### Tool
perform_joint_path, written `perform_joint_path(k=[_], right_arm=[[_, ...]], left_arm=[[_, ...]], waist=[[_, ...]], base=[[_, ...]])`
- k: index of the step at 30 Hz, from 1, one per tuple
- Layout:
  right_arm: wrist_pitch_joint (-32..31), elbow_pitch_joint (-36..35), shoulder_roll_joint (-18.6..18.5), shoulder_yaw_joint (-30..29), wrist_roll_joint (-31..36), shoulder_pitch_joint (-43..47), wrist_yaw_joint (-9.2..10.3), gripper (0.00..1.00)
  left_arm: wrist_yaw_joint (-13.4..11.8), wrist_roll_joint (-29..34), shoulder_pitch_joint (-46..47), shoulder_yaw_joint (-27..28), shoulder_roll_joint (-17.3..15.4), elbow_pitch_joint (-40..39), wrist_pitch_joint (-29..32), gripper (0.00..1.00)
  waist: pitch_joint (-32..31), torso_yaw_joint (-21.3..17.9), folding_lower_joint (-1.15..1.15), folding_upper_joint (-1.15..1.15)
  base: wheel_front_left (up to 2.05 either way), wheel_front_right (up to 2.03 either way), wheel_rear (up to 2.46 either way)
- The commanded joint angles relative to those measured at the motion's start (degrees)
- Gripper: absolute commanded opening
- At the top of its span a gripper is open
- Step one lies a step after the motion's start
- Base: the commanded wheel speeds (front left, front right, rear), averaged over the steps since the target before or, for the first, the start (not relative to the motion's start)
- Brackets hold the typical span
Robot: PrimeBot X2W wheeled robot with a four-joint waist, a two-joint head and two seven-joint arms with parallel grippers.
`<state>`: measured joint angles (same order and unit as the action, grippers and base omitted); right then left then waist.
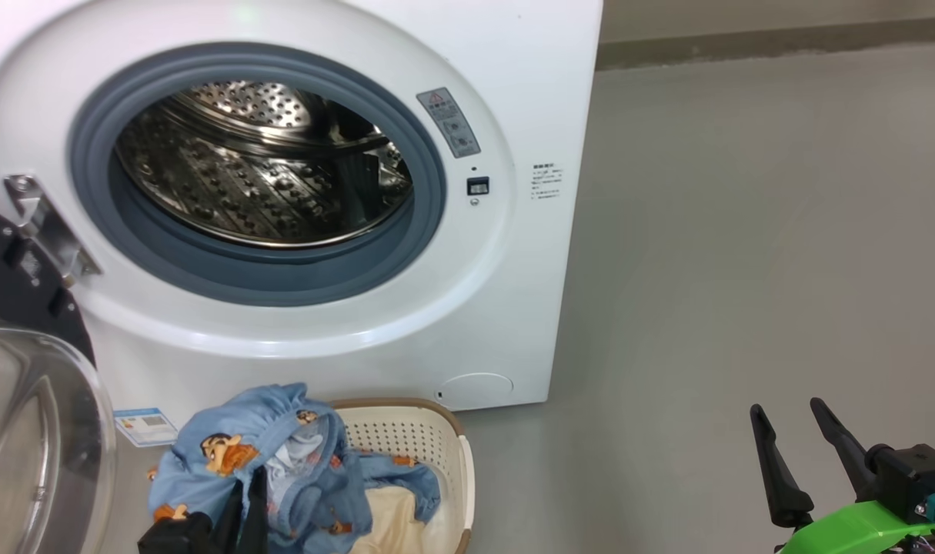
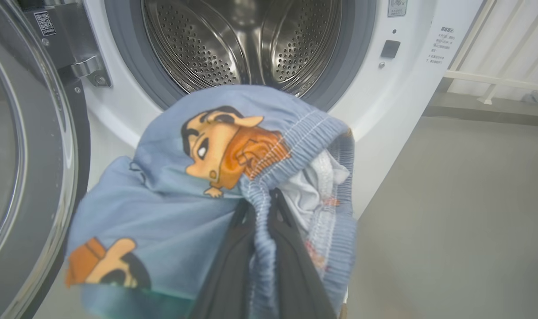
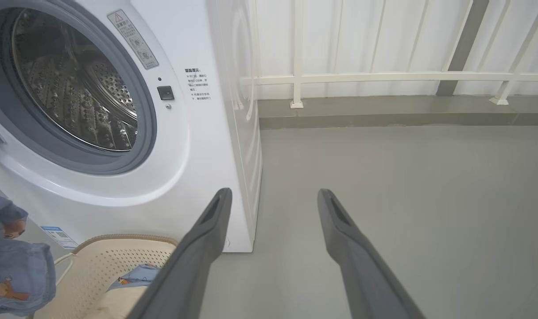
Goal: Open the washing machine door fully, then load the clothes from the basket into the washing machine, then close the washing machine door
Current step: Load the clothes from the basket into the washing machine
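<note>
My left gripper (image 2: 261, 208) pinches the clothes (image 2: 162, 208) at the waistband, which points up toward the washing machine (image 1: 513, 308). They hang in a bunch above the basket's left side. My right gripper (image 1: 786, 405) gapes wide.

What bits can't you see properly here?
- Left gripper tips: left wrist view, buried in the blue garment.
- Cream garment: head view, mostly under the blue one.
- Door: head view, cut by the left edge.
- Label print: head view, too small to read.
</note>
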<state>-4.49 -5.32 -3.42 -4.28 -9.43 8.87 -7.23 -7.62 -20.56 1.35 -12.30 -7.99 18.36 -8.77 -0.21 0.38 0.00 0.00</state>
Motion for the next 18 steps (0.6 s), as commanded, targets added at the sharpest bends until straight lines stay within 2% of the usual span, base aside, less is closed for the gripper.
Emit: perform_joint_path(k=[1, 18], right_arm=[[-0.1, -1.9, -0.7, 1.3, 0.5, -0.8, -0.25, 1.0], [0.3, -0.9, 0.0, 1.8, 0.2, -0.8, -0.25, 1.0]], left_arm=[[-0.4, 0.2, 0.8, 1.8, -1.0, -2.1, -0.1, 0.0], [-1.2, -0.2, -0.1, 1.1, -1.5, -3.1, 1.0, 0.0]], waist=[[-0.5, 0.5, 0.0, 0.0], [-1.4, 0.6, 0.0, 0.0]], base=[[0.0, 0.0, 0.0], [0.0, 0.0, 0.0]])
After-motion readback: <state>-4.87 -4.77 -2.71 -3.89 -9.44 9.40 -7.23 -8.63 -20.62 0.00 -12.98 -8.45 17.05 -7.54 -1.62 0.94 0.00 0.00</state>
